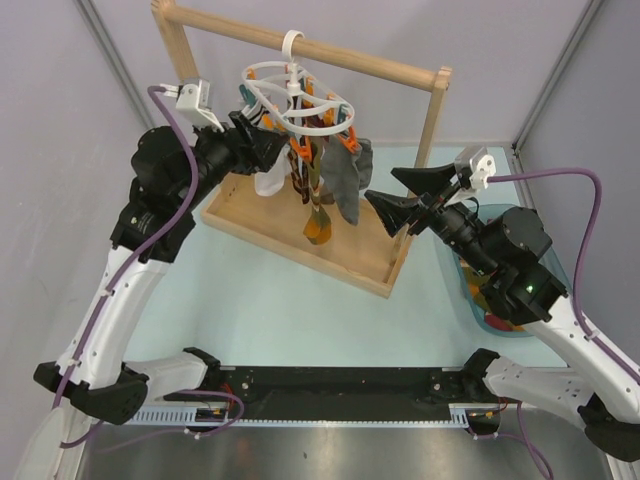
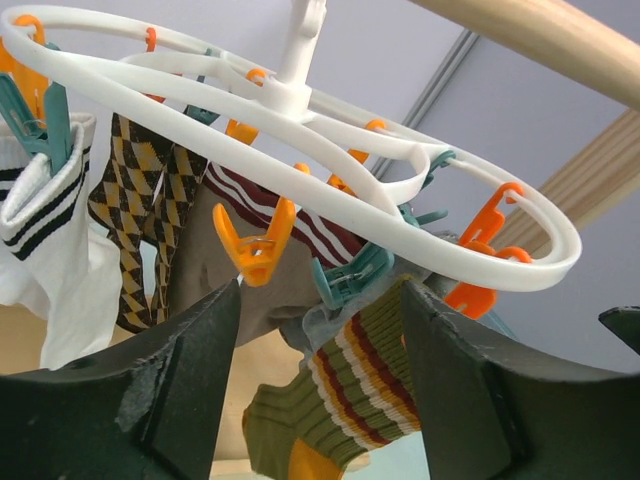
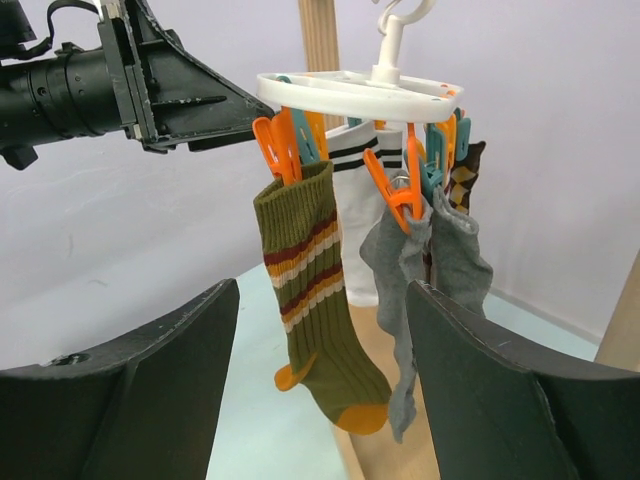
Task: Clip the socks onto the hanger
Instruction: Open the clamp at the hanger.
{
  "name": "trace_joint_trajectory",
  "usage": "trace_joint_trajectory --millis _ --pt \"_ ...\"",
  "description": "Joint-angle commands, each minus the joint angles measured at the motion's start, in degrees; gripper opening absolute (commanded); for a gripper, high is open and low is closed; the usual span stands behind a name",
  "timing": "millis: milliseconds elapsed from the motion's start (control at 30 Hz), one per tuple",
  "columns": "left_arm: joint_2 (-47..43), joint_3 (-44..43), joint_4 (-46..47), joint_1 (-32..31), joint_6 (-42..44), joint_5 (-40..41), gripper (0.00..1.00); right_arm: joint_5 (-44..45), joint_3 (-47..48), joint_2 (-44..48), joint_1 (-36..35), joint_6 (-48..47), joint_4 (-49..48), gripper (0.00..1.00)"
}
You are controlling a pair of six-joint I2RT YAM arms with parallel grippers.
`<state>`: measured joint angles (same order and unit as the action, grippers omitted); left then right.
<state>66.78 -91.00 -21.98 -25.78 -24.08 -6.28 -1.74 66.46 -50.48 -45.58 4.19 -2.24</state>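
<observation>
The white hanger [image 1: 296, 100] hangs by its hook from the wooden bar, with orange and teal clips. Several socks hang clipped: white with dark stripes [image 1: 268, 182], grey [image 1: 346, 185] and olive-orange striped [image 1: 318, 222]. The left wrist view shows the hanger [image 2: 300, 105] from the side with the white sock [image 2: 50, 260], brown argyle [image 2: 140, 200], red-white striped [image 2: 300, 215] and olive striped sock [image 2: 350, 385]. My left gripper [image 1: 270, 140] is open and empty just left of the hanger. My right gripper [image 1: 382, 187] is open and empty to its right, facing the olive sock [image 3: 310, 290] and grey socks [image 3: 440, 260].
The tall wooden rack frame [image 1: 430, 110] stands on a wooden base tray [image 1: 300, 250] at the back middle. A blue bin [image 1: 470, 290] with something red and orange inside sits under my right arm. Grey walls close in on both sides.
</observation>
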Motion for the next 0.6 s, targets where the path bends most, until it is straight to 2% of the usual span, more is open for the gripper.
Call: trace_joint_trajectory --millis 0,567 --pt "1.0 -2.9 2.5 0.3 -1.2 -1.9 0.68 1.6 -0.3 1.1 -0.2 -1.1 1.4 0.73" --pt "2.7 -3.2 4.4 0.3 -5.1 -2.8 0.63 1.6 -0.8 0.2 -0.2 -0.9 0.8 0.73"
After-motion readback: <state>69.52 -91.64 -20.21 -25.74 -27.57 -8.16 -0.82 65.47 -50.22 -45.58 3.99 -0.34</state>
